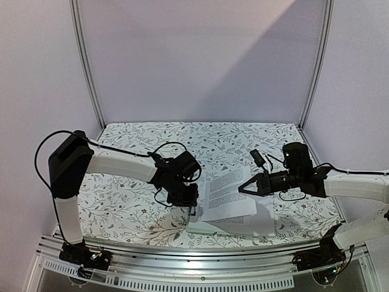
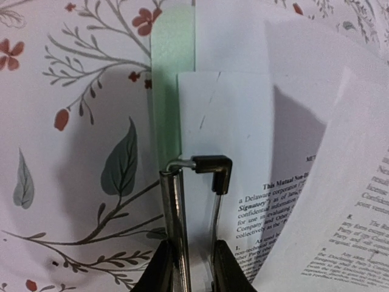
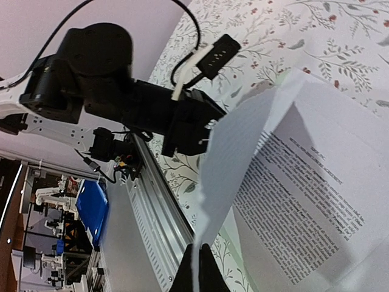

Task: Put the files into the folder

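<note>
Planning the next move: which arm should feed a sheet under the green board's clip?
Right. The right gripper pinches a lifted white printed paper sheet; the left gripper is occupied, closed on the dark metal clip of the pale green board.

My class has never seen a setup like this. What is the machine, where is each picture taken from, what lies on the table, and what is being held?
The machine is two robot arms bolted side by side, each ending in a two-finger gripper. One picture looks down from above; the other two come from a camera on each wrist. On the floral cloth lies a pale green folder with printed white sheets on it. The left gripper grips the folder's metal clip. The right gripper is shut on the edge of one raised sheet.
</note>
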{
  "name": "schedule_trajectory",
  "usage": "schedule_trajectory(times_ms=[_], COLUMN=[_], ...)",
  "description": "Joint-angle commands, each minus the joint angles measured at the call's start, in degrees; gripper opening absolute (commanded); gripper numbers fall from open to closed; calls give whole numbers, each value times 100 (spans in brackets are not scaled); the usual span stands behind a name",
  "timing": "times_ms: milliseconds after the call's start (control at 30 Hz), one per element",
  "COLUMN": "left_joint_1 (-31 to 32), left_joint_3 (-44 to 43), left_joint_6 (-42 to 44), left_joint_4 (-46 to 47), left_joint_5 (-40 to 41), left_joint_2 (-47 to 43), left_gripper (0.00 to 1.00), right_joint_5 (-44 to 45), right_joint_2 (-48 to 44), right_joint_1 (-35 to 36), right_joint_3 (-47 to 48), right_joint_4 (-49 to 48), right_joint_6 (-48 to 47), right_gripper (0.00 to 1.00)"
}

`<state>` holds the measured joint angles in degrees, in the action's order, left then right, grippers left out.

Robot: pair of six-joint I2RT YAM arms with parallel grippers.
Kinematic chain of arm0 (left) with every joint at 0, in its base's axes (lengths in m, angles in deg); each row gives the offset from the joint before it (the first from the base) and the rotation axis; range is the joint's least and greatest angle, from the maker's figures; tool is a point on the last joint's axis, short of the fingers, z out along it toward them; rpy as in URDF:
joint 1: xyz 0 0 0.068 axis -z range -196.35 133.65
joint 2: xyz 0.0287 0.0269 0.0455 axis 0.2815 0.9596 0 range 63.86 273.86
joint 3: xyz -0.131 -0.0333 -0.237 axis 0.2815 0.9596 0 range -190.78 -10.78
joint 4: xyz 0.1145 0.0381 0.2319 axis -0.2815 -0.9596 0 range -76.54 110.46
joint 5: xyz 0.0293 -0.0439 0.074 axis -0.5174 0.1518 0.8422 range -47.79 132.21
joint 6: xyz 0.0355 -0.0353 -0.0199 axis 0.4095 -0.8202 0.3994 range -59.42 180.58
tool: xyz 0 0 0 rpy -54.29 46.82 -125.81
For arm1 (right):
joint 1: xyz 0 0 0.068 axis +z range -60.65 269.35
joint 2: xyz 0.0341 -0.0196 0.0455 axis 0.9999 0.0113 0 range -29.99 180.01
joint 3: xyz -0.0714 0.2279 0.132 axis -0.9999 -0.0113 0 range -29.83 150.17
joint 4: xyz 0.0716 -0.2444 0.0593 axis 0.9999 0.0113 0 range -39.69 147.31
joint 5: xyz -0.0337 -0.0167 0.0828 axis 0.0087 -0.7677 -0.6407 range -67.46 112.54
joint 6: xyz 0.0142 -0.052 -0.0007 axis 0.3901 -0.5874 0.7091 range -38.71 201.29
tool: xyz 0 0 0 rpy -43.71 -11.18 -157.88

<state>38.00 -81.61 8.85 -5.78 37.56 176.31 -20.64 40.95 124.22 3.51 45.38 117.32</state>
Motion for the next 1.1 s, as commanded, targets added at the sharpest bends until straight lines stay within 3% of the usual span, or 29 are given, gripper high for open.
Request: schedule_trajectory(times_ms=[0, 367, 733, 1067], left_joint_1=[-64, -81, -126, -135], left_joint_3=[210, 316, 413, 388], left_joint_6=[-101, -106, -80, -35], left_joint_4=[-303, -212, -156, -118], left_joint_5=[60, 51, 55, 16], left_joint_2=[41, 1, -84, -52], left_gripper=[0, 0, 0, 0], right_joint_5=[441, 489, 997, 759], right_joint_2=[331, 968, 672, 1019], right_joint_1=[24, -2, -91, -1], right_joint_3=[22, 18, 405, 661], right_joint_4=[561, 714, 1397, 1302], right_joint_6=[199, 777, 1304, 1491], right_gripper=[0, 0, 0, 0])
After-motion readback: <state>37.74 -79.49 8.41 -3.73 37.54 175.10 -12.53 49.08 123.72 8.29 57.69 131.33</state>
